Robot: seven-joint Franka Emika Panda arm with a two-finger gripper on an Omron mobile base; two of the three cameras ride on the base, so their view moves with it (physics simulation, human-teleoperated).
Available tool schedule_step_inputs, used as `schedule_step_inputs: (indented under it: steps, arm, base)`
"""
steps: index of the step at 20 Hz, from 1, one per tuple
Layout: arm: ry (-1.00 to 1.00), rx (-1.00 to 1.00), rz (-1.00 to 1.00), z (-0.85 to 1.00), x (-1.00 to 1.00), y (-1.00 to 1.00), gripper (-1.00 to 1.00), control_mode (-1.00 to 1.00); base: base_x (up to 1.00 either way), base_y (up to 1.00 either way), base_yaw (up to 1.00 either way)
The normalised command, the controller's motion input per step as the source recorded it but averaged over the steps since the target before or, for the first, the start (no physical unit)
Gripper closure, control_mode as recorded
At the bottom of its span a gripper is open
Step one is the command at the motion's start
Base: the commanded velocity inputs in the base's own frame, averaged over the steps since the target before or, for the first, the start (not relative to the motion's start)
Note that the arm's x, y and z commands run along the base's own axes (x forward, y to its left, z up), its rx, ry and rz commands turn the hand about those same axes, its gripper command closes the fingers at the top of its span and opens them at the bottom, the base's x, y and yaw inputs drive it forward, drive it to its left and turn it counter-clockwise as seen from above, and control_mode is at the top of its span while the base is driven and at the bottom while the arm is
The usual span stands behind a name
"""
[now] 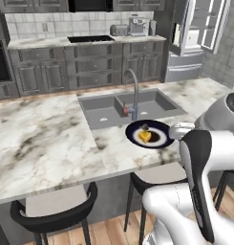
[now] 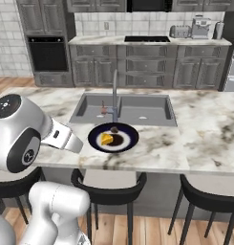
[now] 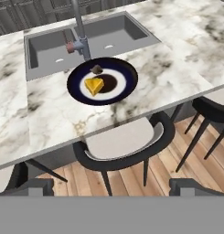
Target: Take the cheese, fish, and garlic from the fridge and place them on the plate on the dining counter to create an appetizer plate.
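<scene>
The gripper (image 3: pixel 111 188) hangs back from the dining counter (image 3: pixel 177 68), above the black stools (image 3: pixel 125 146), its jaws spread wide with nothing between them; the two dark fingertips (image 3: pixel 33 186) frame the floor on the near side of the plate.

The plate (image 3: pixel 127 75) sits close to the counter's near edge, just in front of the tap (image 3: pixel 79 27), probably so the arm can reach it from the stool side. On it lies the cheese (image 3: pixel 94 85), a yellow wedge left of the plate's middle in the hand view. Touching the wedge is a dark patch, perhaps the fish, though it is too blurred to tell. A small dark-grey lump (image 3: pixel 96 69) rests near the plate's far rim, toward the tap; whether that is the garlic I cannot tell.

Beyond the plate is the grey sink (image 1: pixel 132 107). Far behind the sink, at the wall, the fridge (image 1: pixel 192 38) stands with a door open.
</scene>
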Motion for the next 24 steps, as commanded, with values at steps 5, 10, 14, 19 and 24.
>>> schedule_step_inputs:
  steps: [5,10,14,19,24]
  arm:
    - [0.0,0.0,0.0,0.0,0.0,0.0,-1.0,1.0]
    - [0.0,0.0,0.0,0.0,0.0,0.0,-1.0,1.0]
    - [0.0,0.0,0.0,0.0,0.0,0.0,-1.0,1.0]
    - [0.0,0.0,0.0,0.0,0.0,0.0,-1.0,1.0]
    - [0.0,0.0,0.0,0.0,0.0,0.0,-1.0,1.0]
  base:
    - [-0.43,-0.8,0.0]
    - [-0.29,-0.99,0.0]
    - [0.0,-1.0,0.0]
    - [-0.06,-1.0,0.0]
    - [-0.01,-1.0,0.0]
